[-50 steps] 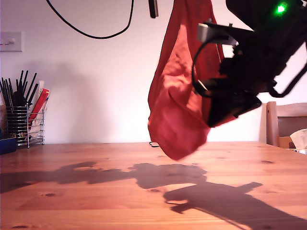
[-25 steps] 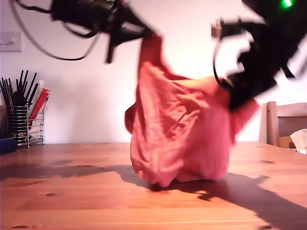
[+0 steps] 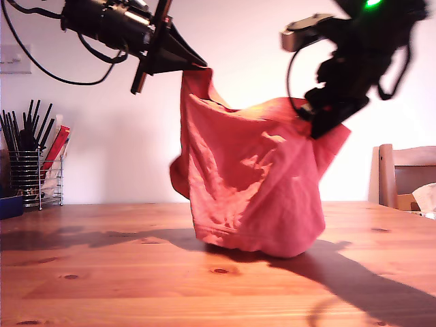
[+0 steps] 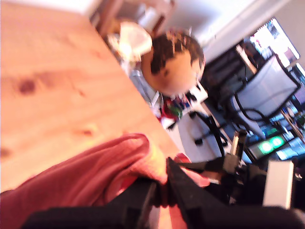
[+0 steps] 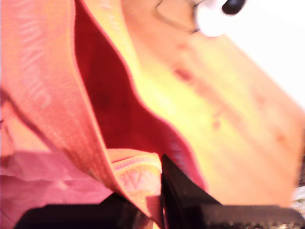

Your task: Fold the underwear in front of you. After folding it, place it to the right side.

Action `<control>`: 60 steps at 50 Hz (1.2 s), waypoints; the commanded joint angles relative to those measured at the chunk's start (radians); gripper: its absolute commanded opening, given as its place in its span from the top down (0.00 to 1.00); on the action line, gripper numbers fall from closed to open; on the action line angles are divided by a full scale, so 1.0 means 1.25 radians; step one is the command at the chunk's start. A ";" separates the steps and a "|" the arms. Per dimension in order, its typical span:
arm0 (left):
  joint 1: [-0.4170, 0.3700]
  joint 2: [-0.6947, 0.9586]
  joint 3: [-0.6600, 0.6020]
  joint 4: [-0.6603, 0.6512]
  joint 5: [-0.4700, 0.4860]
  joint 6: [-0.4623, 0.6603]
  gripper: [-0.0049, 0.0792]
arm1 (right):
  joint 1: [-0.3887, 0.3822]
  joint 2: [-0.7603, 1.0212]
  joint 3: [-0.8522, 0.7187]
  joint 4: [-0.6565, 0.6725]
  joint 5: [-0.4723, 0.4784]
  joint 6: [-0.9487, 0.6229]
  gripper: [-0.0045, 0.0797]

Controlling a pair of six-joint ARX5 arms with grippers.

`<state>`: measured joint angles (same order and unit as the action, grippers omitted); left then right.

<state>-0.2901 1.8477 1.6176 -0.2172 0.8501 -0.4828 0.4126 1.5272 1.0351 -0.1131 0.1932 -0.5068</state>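
The coral-red underwear (image 3: 252, 184) hangs stretched between my two grippers, and its lower edge rests on the wooden table (image 3: 102, 279). My first gripper (image 3: 201, 67) is shut on the upper corner towards the exterior view's left. In the first wrist view its black fingers (image 4: 162, 191) pinch a bunched fold of the cloth (image 4: 95, 176). My second gripper (image 3: 317, 126), on the arm with the green light, is shut on the corner towards the exterior view's right. Its wrist view shows the paler waistband (image 5: 43, 95) running into the second gripper (image 5: 152, 191).
A wire holder of black utensils (image 3: 30, 170) stands at the exterior view's left, with a blue object (image 3: 10, 206) beside it. A wooden chair (image 3: 405, 174) and something white (image 3: 426, 197) are at the exterior view's right. A globe shows beyond the table edge.
The underwear came down from hanging above the table until its bottom rests on the wood. The first arm swung into view and the two grippers spread the cloth wide.
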 commanded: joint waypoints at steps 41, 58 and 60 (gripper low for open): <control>0.069 -0.029 -0.049 -0.302 -0.122 0.355 0.96 | 0.000 0.092 0.061 -0.096 -0.039 0.070 0.96; 0.072 -0.029 -0.139 -0.143 -0.161 0.343 0.96 | 0.000 0.128 0.061 0.005 -0.072 0.065 0.96; 0.072 -0.029 -0.139 -0.124 -0.167 0.343 0.97 | 0.000 0.137 0.061 0.023 -0.072 0.056 0.96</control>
<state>-0.2058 1.8256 1.4425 -0.4080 0.6487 -0.0486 0.4076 1.6539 1.1091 -0.1066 0.1047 -0.4217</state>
